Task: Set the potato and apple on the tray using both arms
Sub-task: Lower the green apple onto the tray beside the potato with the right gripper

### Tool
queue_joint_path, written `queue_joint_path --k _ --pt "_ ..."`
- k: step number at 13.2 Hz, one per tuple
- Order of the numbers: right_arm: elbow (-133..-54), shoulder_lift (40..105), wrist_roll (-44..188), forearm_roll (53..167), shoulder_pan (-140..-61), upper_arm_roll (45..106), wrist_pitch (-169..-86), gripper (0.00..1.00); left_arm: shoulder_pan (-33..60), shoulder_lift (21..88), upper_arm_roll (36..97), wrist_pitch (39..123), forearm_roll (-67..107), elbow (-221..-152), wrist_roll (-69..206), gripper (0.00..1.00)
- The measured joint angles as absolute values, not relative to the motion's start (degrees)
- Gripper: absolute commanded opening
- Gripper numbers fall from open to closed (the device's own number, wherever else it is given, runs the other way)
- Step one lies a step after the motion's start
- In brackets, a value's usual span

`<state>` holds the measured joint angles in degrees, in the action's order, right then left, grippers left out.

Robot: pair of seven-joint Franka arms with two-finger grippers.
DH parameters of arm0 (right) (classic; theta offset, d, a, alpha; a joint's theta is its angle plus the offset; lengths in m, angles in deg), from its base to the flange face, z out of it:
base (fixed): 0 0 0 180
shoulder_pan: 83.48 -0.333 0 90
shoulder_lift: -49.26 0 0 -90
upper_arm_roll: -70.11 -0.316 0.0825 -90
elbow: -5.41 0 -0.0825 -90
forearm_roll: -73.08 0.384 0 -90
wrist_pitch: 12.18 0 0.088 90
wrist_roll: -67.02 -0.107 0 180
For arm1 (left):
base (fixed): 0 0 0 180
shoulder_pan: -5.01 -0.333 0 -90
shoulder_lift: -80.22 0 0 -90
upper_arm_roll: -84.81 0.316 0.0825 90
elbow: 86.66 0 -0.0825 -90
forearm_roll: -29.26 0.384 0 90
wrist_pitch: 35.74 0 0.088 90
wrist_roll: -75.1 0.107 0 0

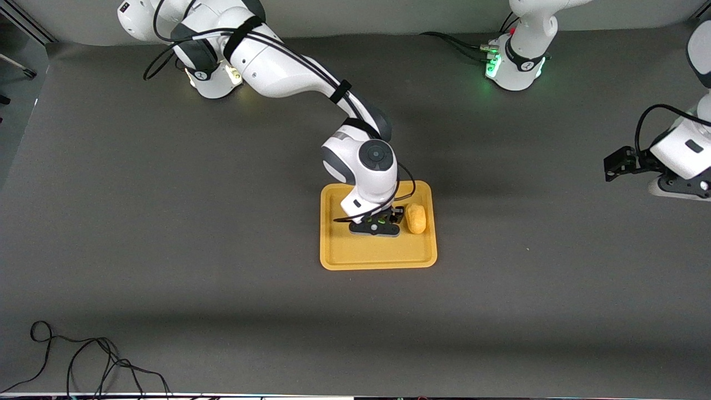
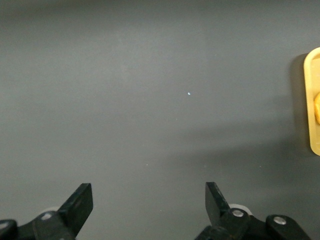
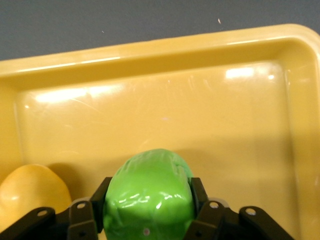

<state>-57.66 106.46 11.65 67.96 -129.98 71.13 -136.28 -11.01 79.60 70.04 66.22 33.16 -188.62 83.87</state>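
Note:
My right gripper (image 1: pixel 376 226) is down in the yellow-orange tray (image 1: pixel 377 261), shut on the green apple (image 3: pixel 149 195). Its fingers (image 3: pixel 100 197) press both sides of the apple just over the tray floor (image 3: pixel 165 110). In the front view the gripper hides the apple. The yellow-orange potato (image 1: pixel 415 218) lies in the tray beside the gripper, toward the left arm's end, and it also shows in the right wrist view (image 3: pixel 30 192). My left gripper (image 1: pixel 616 165) waits open and empty over bare table at the left arm's end (image 2: pixel 148 200). The tray's edge (image 2: pixel 311 100) shows in the left wrist view.
The grey table mat surrounds the tray on all sides. A loose black cable (image 1: pixel 83 361) lies near the table's front edge at the right arm's end. The two arm bases (image 1: pixel 514 66) stand along the table's back edge.

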Motion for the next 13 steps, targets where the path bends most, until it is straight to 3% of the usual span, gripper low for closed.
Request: queue_joint_path --k 4,5,6,9,11,13 --pt "-58.4 106.7 11.7 68.0 -130.0 71.3 -136.3 0.55 -11.8 79.5 70.5 65.4 33.2 -187.6 84.0 1.0" --pt "-58.4 106.7 11.7 68.0 -129.9 71.4 -136.3 0.74 -11.2 79.9 71.4 63.9 33.2 -187.2 84.0 1.0" --pt "-58.5 106.8 11.7 68.0 -129.8 71.5 -136.3 1.0 -8.9 80.4 74.1 62.5 33.2 -187.0 84.1 1.0" --pt "-58.3 106.6 11.2 68.0 -129.5 71.7 -136.4 1.0 5.3 81.5 87.9 61.2 33.2 -186.8 84.0 1.0" --pt "-57.3 104.8 11.0 68.0 -129.4 71.9 -135.1 1.0 6.9 81.6 89.4 61.1 33.2 -186.7 84.0 1.0" --pt "-55.6 99.8 11.0 68.0 -129.3 72.0 -128.5 1.0 6.1 81.7 88.6 61.1 33.1 -186.7 84.0 1.0"
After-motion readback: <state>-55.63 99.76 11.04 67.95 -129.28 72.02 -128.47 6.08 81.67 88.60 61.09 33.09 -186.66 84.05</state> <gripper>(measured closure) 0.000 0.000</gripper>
